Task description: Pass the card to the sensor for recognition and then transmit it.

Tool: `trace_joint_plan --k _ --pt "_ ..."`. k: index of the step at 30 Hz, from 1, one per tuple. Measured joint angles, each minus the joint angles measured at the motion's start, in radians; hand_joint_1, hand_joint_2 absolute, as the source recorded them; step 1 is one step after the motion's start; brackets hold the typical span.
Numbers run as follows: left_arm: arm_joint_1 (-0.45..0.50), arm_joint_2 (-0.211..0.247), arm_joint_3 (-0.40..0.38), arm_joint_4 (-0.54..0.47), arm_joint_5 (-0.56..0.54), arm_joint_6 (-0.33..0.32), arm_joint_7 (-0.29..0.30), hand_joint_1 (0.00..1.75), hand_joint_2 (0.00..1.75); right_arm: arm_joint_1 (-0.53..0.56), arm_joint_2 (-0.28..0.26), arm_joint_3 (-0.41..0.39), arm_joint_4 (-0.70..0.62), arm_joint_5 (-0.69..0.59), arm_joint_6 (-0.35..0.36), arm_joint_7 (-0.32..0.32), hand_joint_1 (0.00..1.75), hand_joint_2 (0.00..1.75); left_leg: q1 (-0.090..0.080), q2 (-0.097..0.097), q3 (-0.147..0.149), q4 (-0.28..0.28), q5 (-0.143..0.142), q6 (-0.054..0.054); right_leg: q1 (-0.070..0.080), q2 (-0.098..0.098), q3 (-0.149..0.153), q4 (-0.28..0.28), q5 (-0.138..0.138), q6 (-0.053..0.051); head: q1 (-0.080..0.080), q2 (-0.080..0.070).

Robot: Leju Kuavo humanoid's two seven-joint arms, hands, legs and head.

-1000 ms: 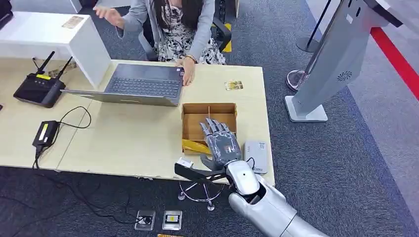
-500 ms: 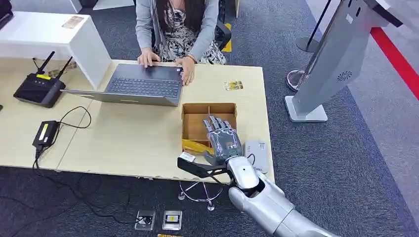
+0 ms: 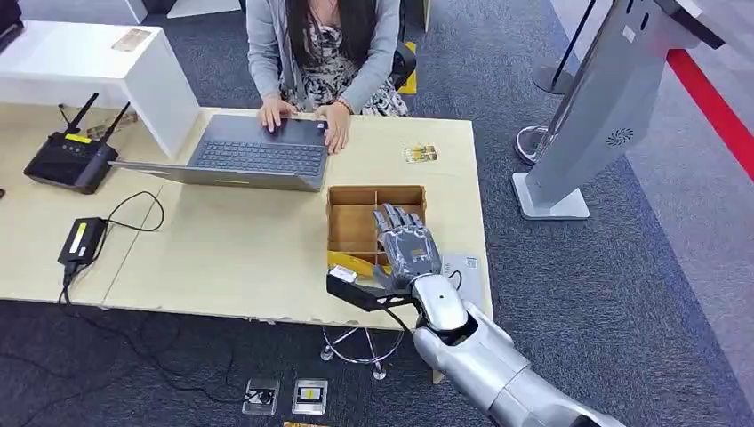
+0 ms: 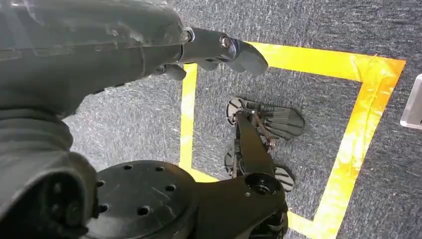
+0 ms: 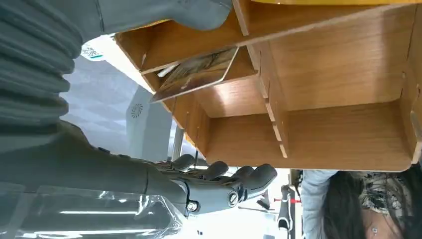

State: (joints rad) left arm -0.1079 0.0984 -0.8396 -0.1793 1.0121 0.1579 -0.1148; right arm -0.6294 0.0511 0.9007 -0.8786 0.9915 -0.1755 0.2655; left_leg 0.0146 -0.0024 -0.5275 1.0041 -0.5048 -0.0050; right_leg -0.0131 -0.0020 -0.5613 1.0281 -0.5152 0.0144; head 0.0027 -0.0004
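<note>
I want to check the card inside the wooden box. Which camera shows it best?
The right wrist view: the card leans in one compartment of the wooden box, close and unobstructed. In the head view the right hand hovers over the box. The left wrist view faces the floor.

One box lies under the right hand, with one card inside; a second card lies beyond it. One laptop, one router, one person and one kiosk stand farther off.
</note>
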Motion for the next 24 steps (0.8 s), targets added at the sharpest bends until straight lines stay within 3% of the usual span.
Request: trace_joint_plan --k 24 --pt "-0.001 -0.001 0.000 0.000 0.012 0.018 0.000 0.00 0.00 -0.033 0.016 -0.026 0.095 -0.004 -0.040 -0.005 0.00 1.75 0.000 0.000 0.000 0.000 0.000 0.000 0.000 0.000 0.000 0.000 0.000 0.000 0.000 0.000"
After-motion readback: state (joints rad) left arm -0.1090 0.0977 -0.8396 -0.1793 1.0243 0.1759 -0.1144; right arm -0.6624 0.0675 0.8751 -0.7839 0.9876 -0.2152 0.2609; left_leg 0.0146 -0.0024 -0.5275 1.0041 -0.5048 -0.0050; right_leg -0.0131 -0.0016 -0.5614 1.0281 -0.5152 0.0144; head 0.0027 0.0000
